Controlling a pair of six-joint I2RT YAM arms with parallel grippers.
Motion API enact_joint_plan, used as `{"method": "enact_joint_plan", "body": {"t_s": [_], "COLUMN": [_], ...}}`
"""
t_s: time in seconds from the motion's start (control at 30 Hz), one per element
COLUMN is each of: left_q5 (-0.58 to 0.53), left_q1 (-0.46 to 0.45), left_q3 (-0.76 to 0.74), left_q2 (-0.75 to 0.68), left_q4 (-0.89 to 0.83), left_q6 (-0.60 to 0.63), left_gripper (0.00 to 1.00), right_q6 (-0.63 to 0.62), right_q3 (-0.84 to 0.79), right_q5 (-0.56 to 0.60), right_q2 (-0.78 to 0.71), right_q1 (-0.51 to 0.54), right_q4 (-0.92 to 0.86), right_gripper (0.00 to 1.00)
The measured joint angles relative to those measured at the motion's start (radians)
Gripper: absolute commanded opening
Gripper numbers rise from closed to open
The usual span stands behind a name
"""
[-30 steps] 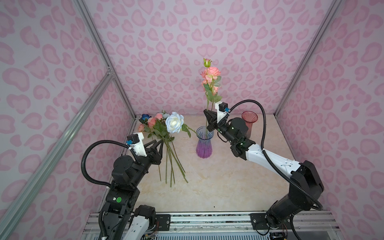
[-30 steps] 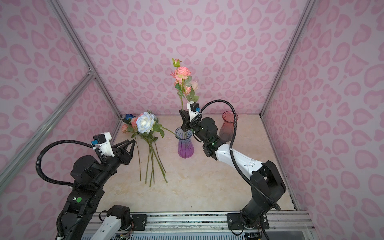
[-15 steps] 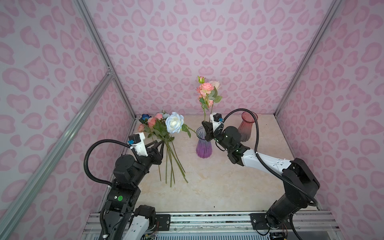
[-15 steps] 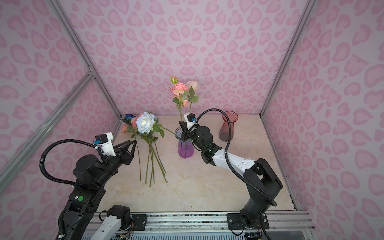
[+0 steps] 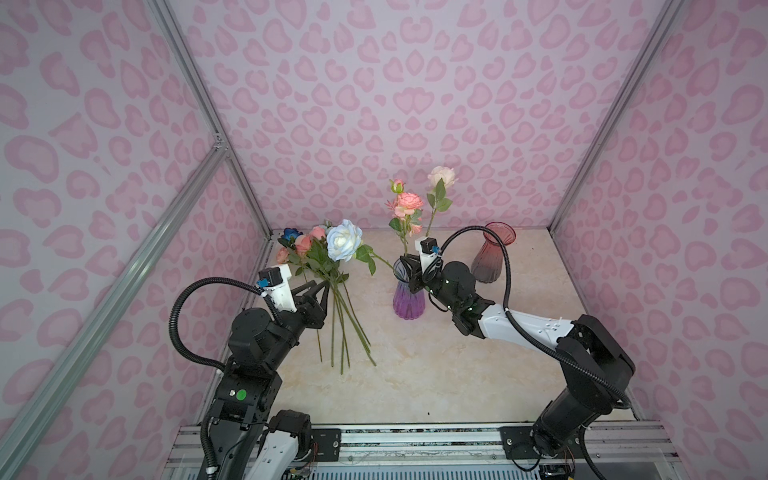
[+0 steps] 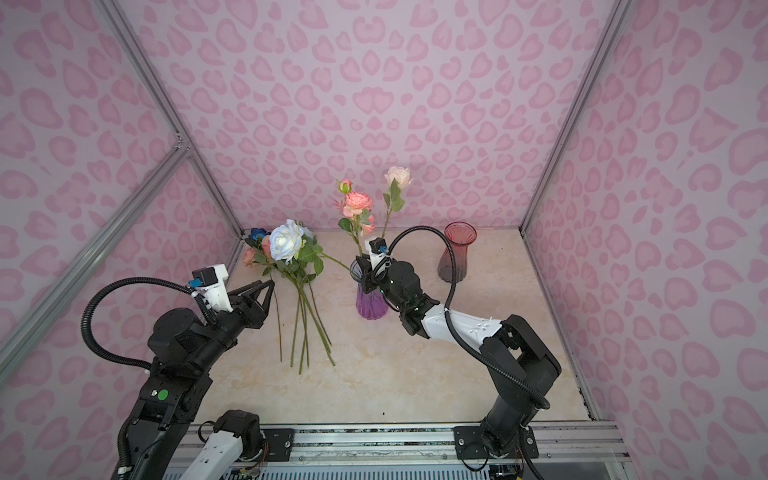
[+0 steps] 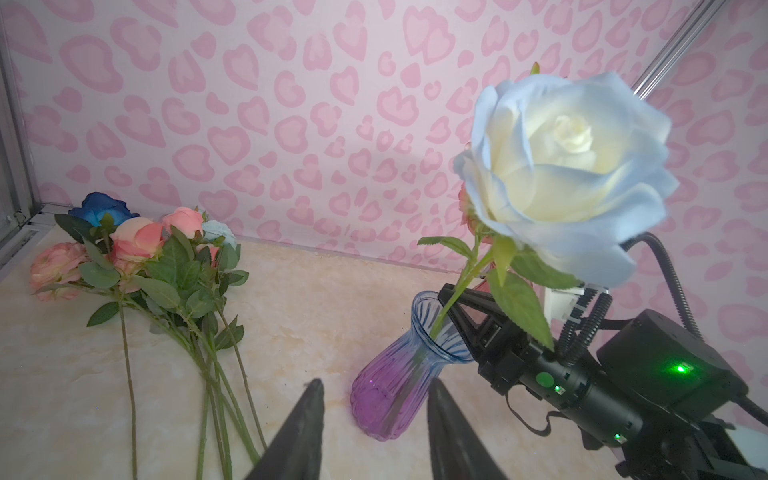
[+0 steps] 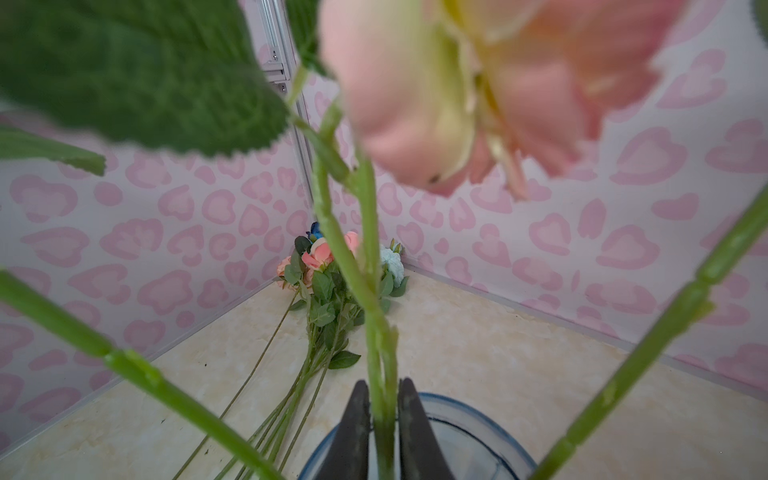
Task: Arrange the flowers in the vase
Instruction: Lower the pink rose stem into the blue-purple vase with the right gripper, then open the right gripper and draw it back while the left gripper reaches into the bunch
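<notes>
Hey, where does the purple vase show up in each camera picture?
Top view: purple vase near the centre, left of the red vase.
Top view: the same vase, same spot.
Left wrist: just beyond the tips of the left hand.
Right wrist: only its blue rim, behind the right hand opening around a flower stem.
Shared landmark: loose flower bunch lying on the table.

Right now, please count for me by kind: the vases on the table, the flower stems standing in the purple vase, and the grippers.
Vases: 2 (purple vase, red vase)
Stems in the purple vase: 3 (white-blue rose, coral spray, cream rose)
Grippers: 2 (left gripper, right gripper)
Total: 7
</notes>
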Motion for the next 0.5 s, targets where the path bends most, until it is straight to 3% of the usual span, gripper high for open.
{"method": "enact_joint_plan", "body": {"t_s": [0.5], "left_q5": [-0.017], "left_q1": [0.0], "left_q3": [0.025], "left_q2": [0.034], "left_q4": [0.014], "left_q6": [-0.009], "left_gripper": [0.42], "right_q6": [-0.023], "right_q3": [-0.001], "right_q5": [0.019], "right_q2": [-0.14], "right_q1": [0.027], "right_q4": [-0.039], "right_gripper": [0.35]}}
